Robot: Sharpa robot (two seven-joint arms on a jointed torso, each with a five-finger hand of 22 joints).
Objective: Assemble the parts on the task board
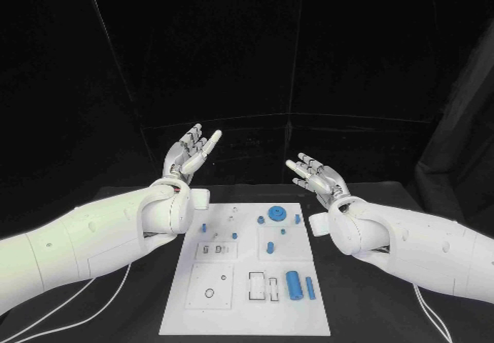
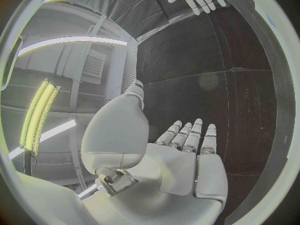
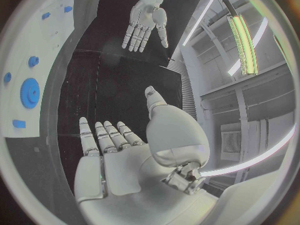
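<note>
The white task board (image 1: pixel 247 314) lies in the middle of the black table. On it are a blue gear (image 1: pixel 277 213), several small blue pegs (image 1: pixel 270 248) and two blue cylinders (image 1: pixel 295 285) near the right edge. My left hand (image 1: pixel 193 151) is raised above the table beyond the board's far left corner, fingers straight and apart, holding nothing. My right hand (image 1: pixel 313 174) is raised beyond the far right corner, fingers spread, empty. The left wrist view shows the left hand (image 2: pixel 181 160) open, the right wrist view the right hand (image 3: pixel 119 155) open, with the board (image 3: pixel 47 85) and gear (image 3: pixel 29 92) beside it.
White cables (image 1: pixel 103 293) run across the table on the left and another (image 1: pixel 432 314) on the right. Black curtains hang behind the table. The board has several empty slots and holes (image 1: pixel 211 293) in its near half.
</note>
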